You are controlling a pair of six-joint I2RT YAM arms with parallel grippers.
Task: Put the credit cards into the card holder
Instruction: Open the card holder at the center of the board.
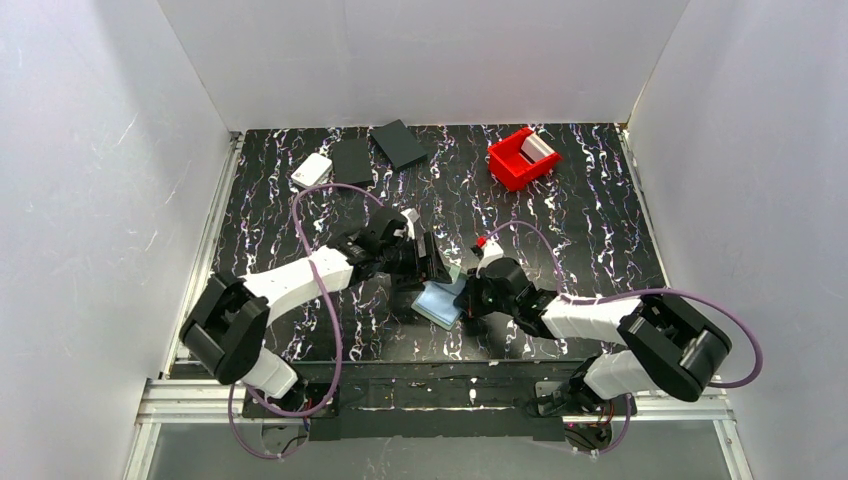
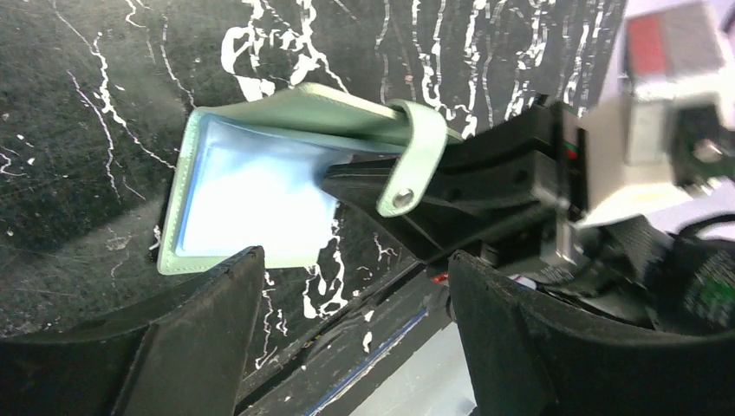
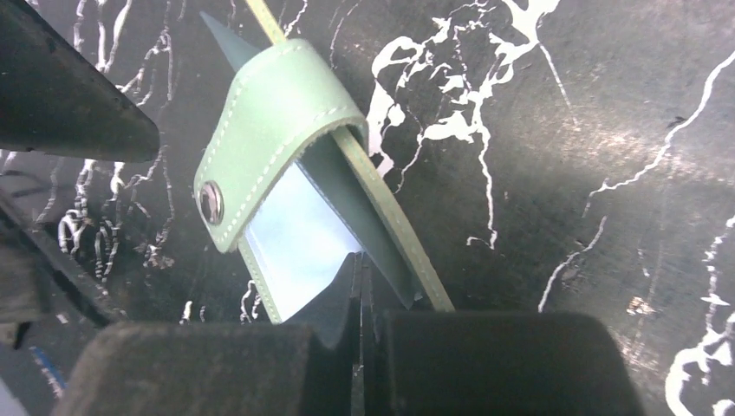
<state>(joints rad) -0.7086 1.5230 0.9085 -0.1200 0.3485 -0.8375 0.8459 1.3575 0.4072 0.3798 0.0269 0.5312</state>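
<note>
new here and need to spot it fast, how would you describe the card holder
On the black marbled table, look at the middle. The card holder is pinched in the right pincer: the only green thing, folded open, with pale blue pockets inside.

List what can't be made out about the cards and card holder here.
- Credit cards: none can be picked out; in the top view the white piece in the red bin is too small to identify.
- Card holder pocket: left wrist view, glare hides any card inside.
- Right end effector: right wrist view, its own fingers hide which layer it pinches.
</note>
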